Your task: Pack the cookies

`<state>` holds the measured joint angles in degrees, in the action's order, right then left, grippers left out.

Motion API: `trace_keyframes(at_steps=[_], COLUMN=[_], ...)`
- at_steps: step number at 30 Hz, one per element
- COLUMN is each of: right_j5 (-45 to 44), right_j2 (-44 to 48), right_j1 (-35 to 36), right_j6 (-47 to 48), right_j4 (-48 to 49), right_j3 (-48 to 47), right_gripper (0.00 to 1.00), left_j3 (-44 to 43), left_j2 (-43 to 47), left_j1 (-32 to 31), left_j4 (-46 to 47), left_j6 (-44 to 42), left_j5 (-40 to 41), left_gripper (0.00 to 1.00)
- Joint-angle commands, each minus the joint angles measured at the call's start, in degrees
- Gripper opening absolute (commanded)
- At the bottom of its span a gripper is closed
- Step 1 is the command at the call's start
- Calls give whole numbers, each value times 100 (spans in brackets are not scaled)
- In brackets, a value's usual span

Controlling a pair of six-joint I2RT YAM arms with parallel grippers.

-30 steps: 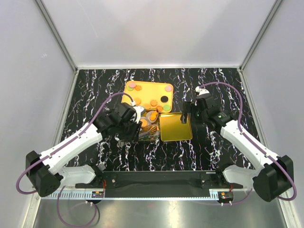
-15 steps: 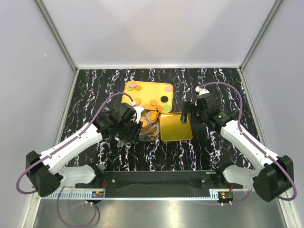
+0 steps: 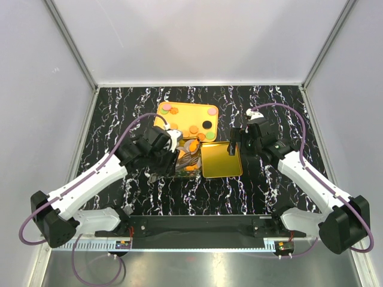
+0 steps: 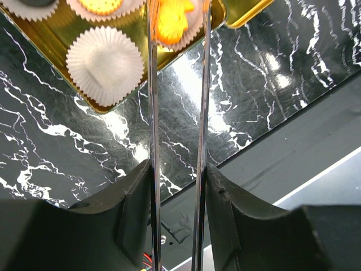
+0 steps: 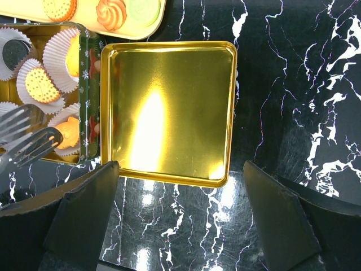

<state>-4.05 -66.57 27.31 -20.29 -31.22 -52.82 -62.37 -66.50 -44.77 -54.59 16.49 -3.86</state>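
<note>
Left gripper (image 4: pixel 177 175) clamped on tongs (image 4: pixel 153 84), tips apart over tin (image 5: pixel 86 101) | loose cookies (image 3: pixel 192 129) lie beyond, on tray (image 3: pixel 188 112) | right gripper (image 5: pixel 180 180) spread wide, empty, over lid (image 5: pixel 169 113)

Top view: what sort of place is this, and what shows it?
Probably a robot test cell, not a kitchen: white walls enclose a black marbled table, a left arm and a right arm are bolted at its near edge, and cookies sit on a gold tray.
</note>
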Motion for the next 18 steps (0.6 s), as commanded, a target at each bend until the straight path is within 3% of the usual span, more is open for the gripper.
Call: trace_keyframes(at_steps=[1,9,18], right_j5=[-122,-69,-16], right_j2=[126,153,275], right_j1=[-24,-15,-15], right_j6=[61,61,61], right_j4=[108,116,134], right_j3=[-141,-132,-124], right_gripper=[100,100,100], left_j3=[-442,-1539,-3271], left_j2=[120,-512,-2339], left_j1=[-23,109,583], left_j4=[106,150,510], left_j6=[-23,-111,-216], left_j5=[95,594,992], left_gripper=[43,41,41])
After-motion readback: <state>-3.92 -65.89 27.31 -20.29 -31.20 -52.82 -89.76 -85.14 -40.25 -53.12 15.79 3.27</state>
